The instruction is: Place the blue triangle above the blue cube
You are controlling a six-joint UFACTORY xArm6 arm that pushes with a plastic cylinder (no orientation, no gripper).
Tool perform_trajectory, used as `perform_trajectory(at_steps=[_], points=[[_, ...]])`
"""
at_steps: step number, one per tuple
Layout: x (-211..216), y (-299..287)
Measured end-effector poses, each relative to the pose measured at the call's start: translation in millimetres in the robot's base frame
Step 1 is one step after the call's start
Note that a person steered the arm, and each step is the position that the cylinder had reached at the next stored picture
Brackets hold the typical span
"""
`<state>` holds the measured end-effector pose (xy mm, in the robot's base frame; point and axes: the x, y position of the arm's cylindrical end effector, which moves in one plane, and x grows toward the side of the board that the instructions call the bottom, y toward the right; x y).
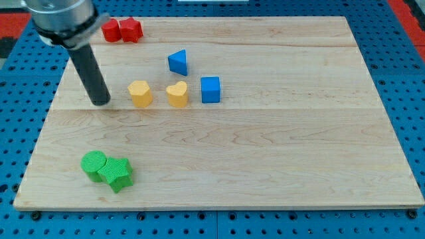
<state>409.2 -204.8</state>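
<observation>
The blue triangle (177,62) lies on the wooden board (279,153) toward the view's top, left of centre. The blue cube (210,89) sits below it and a little to the right, apart from it. My tip (101,102) rests on the board at the view's left, well left of both blue blocks and just left of the yellow hexagon block (140,93). It touches no block.
A yellow heart block (176,94) sits between the yellow hexagon and the blue cube, close to the cube. Two red blocks (122,30) lie together at the top left. A green cylinder (93,164) and green star (117,174) sit at the bottom left.
</observation>
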Motion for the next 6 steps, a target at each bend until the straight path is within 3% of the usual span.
perform_trajectory(at_steps=[1,2,3,6], points=[[-57,51],[-79,73],[-94,87],[-98,228]])
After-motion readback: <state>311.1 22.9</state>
